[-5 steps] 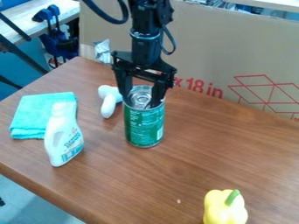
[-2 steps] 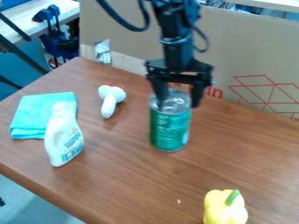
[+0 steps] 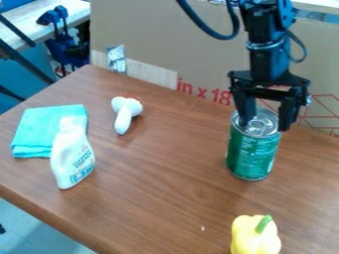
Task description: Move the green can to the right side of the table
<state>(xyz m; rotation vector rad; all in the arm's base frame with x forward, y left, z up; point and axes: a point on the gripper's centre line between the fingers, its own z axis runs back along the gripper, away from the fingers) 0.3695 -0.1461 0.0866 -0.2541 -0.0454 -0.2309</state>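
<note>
Brown wooden table [image 3: 169, 198] against a cardboard sheet [image 3: 162, 37] (red-printed)

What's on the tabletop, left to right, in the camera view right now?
Folded turquoise cloth → white bottle → white T-shaped thing → green can with the jaws at its top.

Robot arm [image 3: 267, 64], displaying black segments.
A pale ring [image 3: 265, 46] is banding it; dark cables [image 3: 218, 36] are looping outward.
</note>
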